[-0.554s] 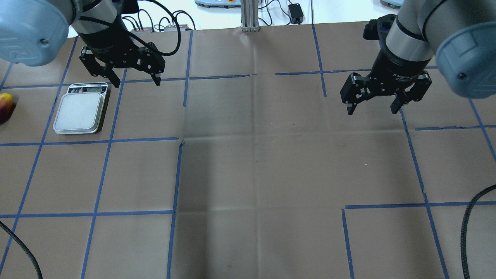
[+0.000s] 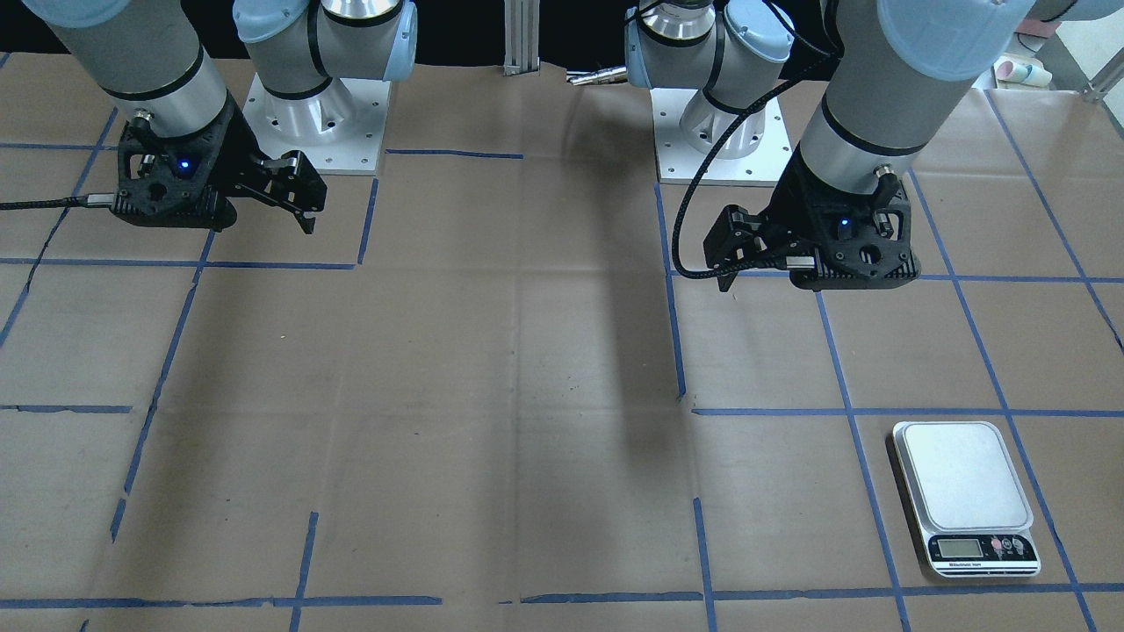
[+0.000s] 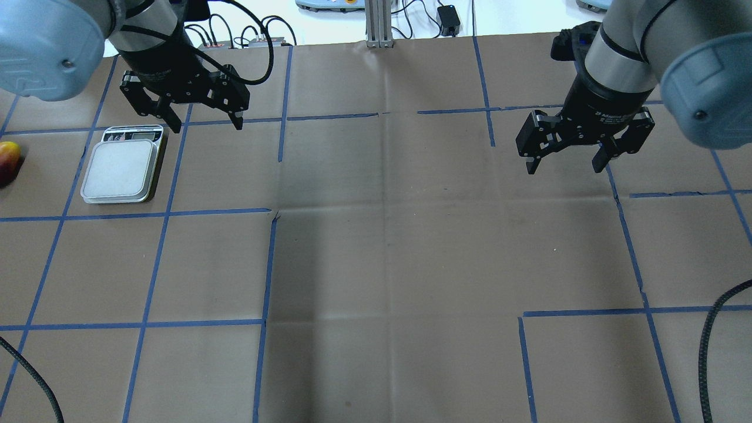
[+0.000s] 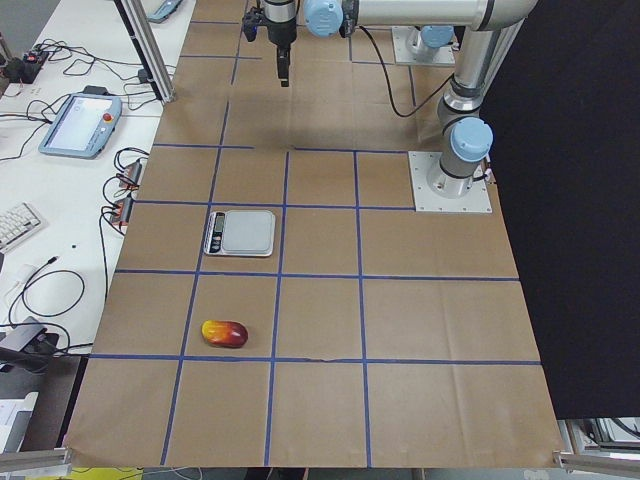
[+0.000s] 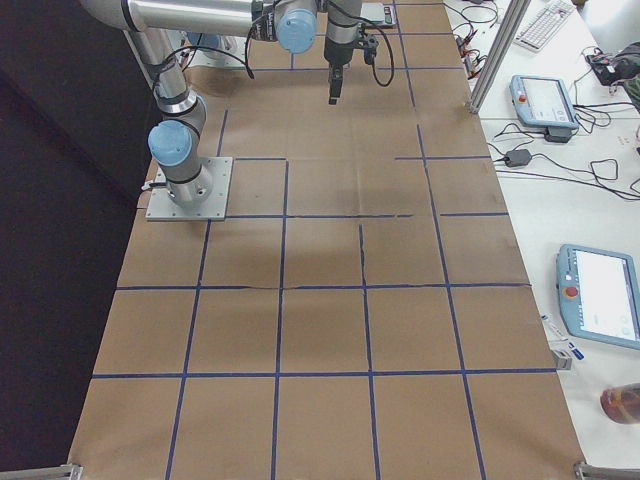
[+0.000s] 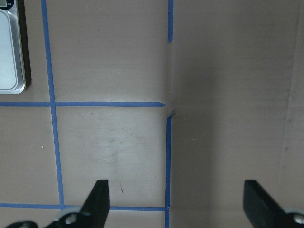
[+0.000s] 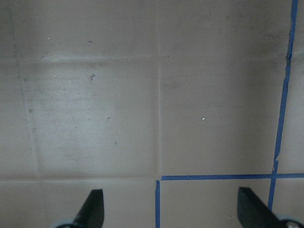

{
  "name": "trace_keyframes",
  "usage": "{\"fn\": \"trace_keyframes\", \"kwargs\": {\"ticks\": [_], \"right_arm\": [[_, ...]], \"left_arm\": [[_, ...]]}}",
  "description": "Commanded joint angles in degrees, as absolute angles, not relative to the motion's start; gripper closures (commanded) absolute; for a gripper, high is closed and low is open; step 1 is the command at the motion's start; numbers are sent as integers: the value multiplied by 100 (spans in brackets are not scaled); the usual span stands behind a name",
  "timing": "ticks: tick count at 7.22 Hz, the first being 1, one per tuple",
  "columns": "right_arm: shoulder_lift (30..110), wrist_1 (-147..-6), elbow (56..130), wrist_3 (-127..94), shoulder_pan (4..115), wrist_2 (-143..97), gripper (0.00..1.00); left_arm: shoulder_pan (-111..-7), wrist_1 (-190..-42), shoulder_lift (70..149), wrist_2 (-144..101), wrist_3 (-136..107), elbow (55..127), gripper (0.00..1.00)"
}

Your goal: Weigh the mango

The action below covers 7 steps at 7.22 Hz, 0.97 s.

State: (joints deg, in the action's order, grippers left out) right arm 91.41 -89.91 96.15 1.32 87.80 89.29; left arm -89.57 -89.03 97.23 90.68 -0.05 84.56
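The mango [image 3: 7, 161], red fading to yellow, lies on the table at the far left edge of the overhead view, left of the scale [image 3: 120, 170]. It also shows in the exterior left view [image 4: 224, 333], nearer that camera than the scale [image 4: 240, 232]. The scale's plate is bare. My left gripper [image 3: 207, 125] is open and empty, hovering beyond the scale's far right corner. Its wrist view [image 6: 175, 202] shows the scale's edge [image 6: 9, 47] at upper left. My right gripper [image 3: 564, 169] is open and empty over the table's right half.
The table is brown paper with a grid of blue tape [image 3: 270, 264]. A black cable [image 3: 708, 341] hangs at the right edge and another one [image 3: 35, 376] at the lower left. A metal post [image 3: 379, 23] stands at the far edge.
My left gripper has not moved. The mango, the scale and the right gripper have not moved.
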Motion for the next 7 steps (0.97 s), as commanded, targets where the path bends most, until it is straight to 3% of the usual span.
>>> {"fn": "trace_keyframes", "kwargs": {"ticks": [1, 7], "right_arm": [[9141, -8991, 9615, 132, 8780, 8930, 0], [9141, -8991, 9615, 132, 8780, 8930, 0]], "left_arm": [[-8956, -8895, 9729, 9079, 26, 8455, 0], [-8361, -8903, 9764, 9079, 376, 8464, 0]]}}
